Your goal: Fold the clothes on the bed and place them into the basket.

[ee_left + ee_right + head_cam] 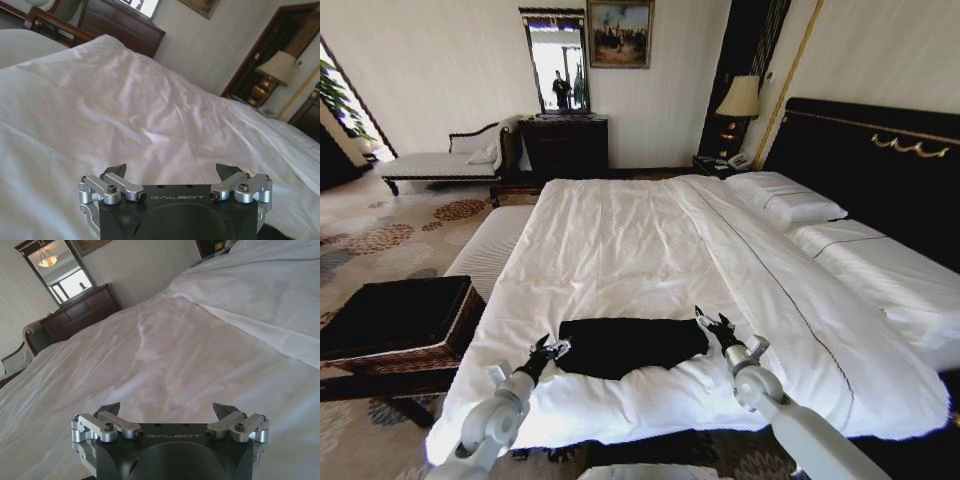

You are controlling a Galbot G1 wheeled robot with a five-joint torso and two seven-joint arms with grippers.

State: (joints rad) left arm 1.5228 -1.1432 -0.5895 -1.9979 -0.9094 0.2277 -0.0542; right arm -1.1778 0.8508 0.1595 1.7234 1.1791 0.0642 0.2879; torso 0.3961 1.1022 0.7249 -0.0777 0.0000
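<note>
The folded black T-shirt (630, 346) is being flanked by the wide-spread left gripper (552, 349) and right gripper (712, 325); white sheet (620, 250) risks being pinched too.

A folded black T-shirt (630, 346) lies near the foot of the white bed (620, 250), the left gripper (550, 349) and right gripper (712, 325) at its two ends, and the basket (395, 325) stands to the left.

A hotel-style bedroom — large white bed (650, 250), black headboard (880, 170), bedside lamp (739, 98), dresser (565, 145).
</note>
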